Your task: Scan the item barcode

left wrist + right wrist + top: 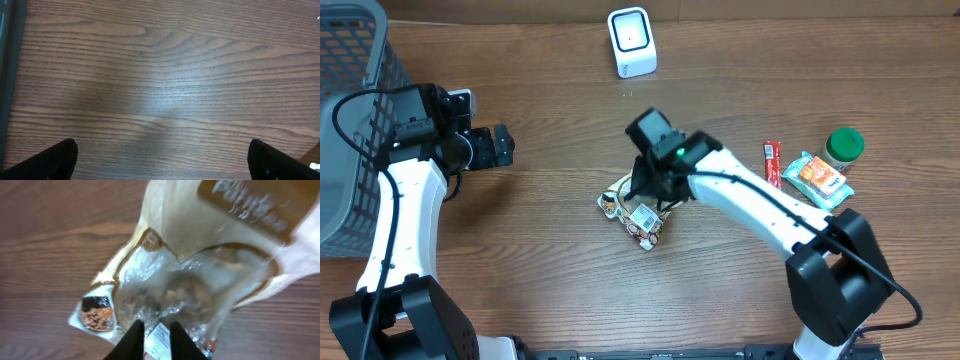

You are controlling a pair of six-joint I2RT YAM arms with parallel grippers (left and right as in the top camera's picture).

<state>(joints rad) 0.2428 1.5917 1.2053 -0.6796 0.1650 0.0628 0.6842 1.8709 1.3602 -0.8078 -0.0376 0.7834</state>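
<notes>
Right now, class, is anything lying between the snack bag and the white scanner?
Nothing visible does: only bare table separates the snack bag, pinched by the right gripper, from the scanner.

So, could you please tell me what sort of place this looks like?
Likely a mock shop checkout on a wooden table: a white scanner, a grey basket at the left, and packaged goods such as the bag and a green-lidded jar.

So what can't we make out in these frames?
Barcode on the snack bag: too small overhead; blurred in the right wrist view, partly behind the right gripper.
Basket: cut off by the overhead's left edge.
Left gripper: only fingertips show in the left wrist view, at its bottom edge.
</notes>
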